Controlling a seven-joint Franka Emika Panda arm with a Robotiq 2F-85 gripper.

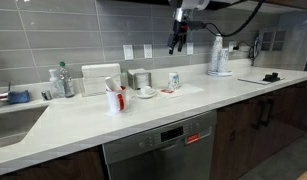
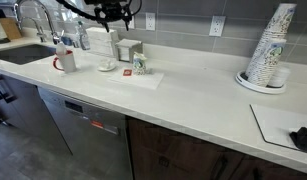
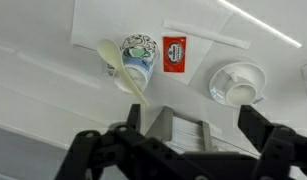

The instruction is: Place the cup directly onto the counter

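My gripper (image 1: pixel 175 44) hangs high over the counter (image 1: pixel 103 125), jaws spread wide, holding nothing. In the wrist view the cup (image 3: pixel 139 55) stands on a white board (image 3: pixel 93 30) at my 11 o'clock, overlapped by a pale spoon (image 3: pixel 115 62). A small red sachet (image 3: pixel 174 53) lies just beside it at 12.
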